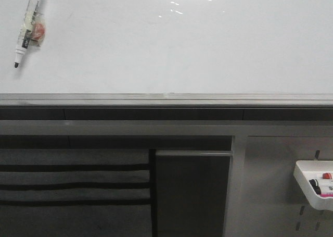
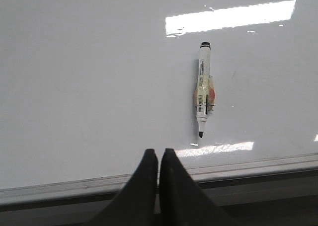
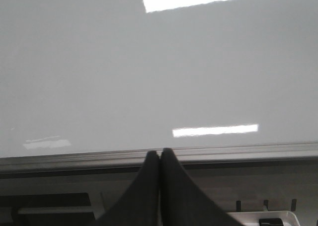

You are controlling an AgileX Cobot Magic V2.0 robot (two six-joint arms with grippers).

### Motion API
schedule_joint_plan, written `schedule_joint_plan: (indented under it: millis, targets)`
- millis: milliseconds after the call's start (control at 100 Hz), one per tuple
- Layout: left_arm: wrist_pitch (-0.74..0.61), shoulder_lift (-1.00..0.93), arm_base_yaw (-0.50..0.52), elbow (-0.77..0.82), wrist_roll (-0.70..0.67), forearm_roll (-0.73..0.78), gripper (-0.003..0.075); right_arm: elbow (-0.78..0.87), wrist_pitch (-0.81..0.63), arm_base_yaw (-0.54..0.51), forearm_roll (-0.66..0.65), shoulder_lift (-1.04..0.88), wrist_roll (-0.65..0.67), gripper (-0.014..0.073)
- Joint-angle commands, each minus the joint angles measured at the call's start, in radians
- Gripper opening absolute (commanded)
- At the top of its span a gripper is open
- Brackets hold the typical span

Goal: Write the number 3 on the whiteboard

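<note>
Both grippers, left (image 2: 158,159) and right (image 3: 159,159), are clenched empty near the whiteboard's (image 1: 208,49) grey ledge (image 1: 166,99). A marker (image 1: 28,28) clings near its upper left corner, axis near-vertical, tip down. Only the front and right wrist views show the tray (image 1: 312,187).
</note>
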Motion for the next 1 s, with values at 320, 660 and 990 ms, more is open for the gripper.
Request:
schedule_joint_plan:
  millis: [320,660,990]
  targets:
    - [-0.076,-0.031,0.002,0.002,-0.009,0.001,-0.0018,0.02,-0.083,-0.005,-0.002,-0.021,-0.002,-0.0071]
    - [-0.076,-0.031,0.002,0.002,-0.009,0.001,-0.0018,0.02,-0.083,-0.005,-0.002,-0.021,-0.002,-0.0071]
    - [-0.092,-0.031,0.002,0.002,-0.009,0.001,-0.0018,0.02,-0.096,-0.005,-0.002,-0.021,-0.002,-0.0071]
